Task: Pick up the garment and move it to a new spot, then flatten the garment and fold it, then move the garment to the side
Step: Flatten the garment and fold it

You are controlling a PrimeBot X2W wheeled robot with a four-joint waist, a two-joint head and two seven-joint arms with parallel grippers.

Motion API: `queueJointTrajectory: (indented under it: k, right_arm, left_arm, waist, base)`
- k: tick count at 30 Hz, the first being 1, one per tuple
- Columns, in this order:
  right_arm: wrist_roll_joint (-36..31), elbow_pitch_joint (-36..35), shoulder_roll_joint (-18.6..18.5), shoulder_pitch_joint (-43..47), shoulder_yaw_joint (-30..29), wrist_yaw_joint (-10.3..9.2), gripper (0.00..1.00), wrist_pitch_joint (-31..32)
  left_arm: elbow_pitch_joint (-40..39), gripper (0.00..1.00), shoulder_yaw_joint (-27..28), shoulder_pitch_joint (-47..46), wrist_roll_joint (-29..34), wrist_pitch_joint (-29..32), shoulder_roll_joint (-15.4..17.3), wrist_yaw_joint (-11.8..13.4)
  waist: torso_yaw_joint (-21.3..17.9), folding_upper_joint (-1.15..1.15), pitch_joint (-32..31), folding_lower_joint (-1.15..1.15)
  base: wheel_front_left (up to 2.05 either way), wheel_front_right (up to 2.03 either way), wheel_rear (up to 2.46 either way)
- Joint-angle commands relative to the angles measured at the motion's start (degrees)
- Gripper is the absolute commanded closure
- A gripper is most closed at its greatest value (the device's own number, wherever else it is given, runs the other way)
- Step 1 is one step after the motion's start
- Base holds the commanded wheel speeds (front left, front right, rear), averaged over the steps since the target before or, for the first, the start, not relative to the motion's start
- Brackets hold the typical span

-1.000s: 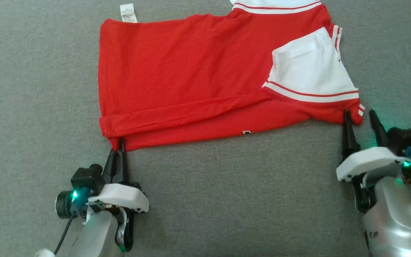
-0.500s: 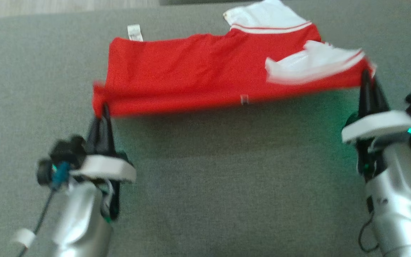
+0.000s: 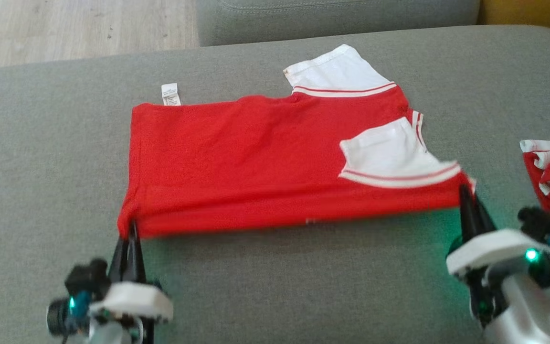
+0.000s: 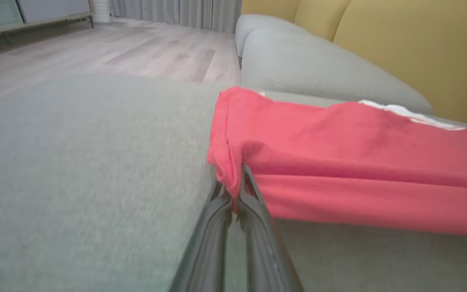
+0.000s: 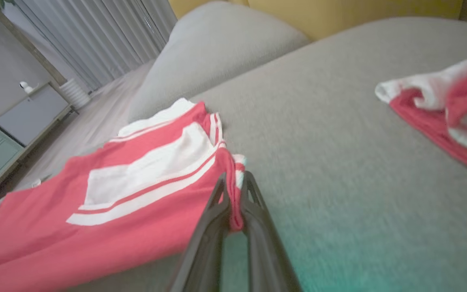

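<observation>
Left claw [image 3: 132, 225] and right claw [image 3: 464, 190] each clamp a near corner; your garment [image 3: 256, 157] lies ahead, long axis crosswise between them.

No text can be read: the small white care tag [image 3: 170, 94] on the red-and-white fabric garment [image 3: 237, 162] bears only blurred print.

— How is the light?
— Soft and even, with no glare. A green glow tints the grey cushion [image 3: 303, 286] beside the right hand [image 3: 466, 193], and a fainter one shows by the left hand [image 3: 131, 228]. A thin shadow lies under the near hem of the red shirt [image 3: 256, 157].
— And sharpness?
— That hem smears in the head view. Both wrist views blur the cushion close up and wash the red to pink.
</observation>
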Motion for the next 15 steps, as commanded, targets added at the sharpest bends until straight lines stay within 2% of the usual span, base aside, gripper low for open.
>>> queueJointTrajectory:
  k: [1, 4, 5, 6, 7, 15]
  right_arm:
    - [0.5, -2.2, -1.2, -1.0, 1.0, -0.04, 1.0, -0.1]
    - [0.9, -2.5, -1.5, 2.6, 1.9, -0.04, 1.0, 0.1]
    - [0.7, -2.6, -1.6, 2.9, 1.9, -0.04, 0.74, -0.1]
    - [0.3, -2.7, -1.7, 3.0, 2.0, -0.04, 0.0, -0.4]
    - [0.2, -2.7, -1.7, 3.0, 1.8, -0.04, 0.0, -0.6]
    - [-3.3, -3.5, -2.3, -1.2, 0.0, -0.04, 0.0, -2.3]
  left_arm:
    - [-1.7, 1.0, 2.9, -0.7, -0.2, -0.3, 1.2, 0.7]
    - [-1.4, 1.0, 2.4, 4.0, -0.1, -0.3, 0.4, 0.9]
    - [-1.6, 0.84, 2.3, 4.5, 0.0, -0.3, 0.3, 0.9]
    - [-1.8, 0.21, 2.3, 4.8, 0.1, -0.3, 0.3, 0.9]
    - [-2.0, 0.0, 2.2, 4.8, 0.3, -0.3, 0.3, 1.0]
    - [-3.7, 0.0, 1.3, -1.5, 3.0, -0.3, 0.2, -0.3]
  waist:
    - [-0.1, 0.0, 0.1, 0.01]
    - [-0.4, 0.0, 0.3, 0.01]
    - [-0.4, 0.0, 0.4, 0.01]
    - [-0.3, 0.0, 0.4, 0.01]
    - [-0.2, 0.0, 0.5, 0.01]
    - [1.7, 0.0, 2.2, 0.01]
  base:
    - [0.0, 0.0, 0.0]
    - [0.0, 0.0, 0.0]
    - [0.0, 0.0, 0.0]
    - [0.0, 0.0, 0.0]
    - [0.0, 0.0, 0.0]
    - [0.0, 0.0, 0.0]
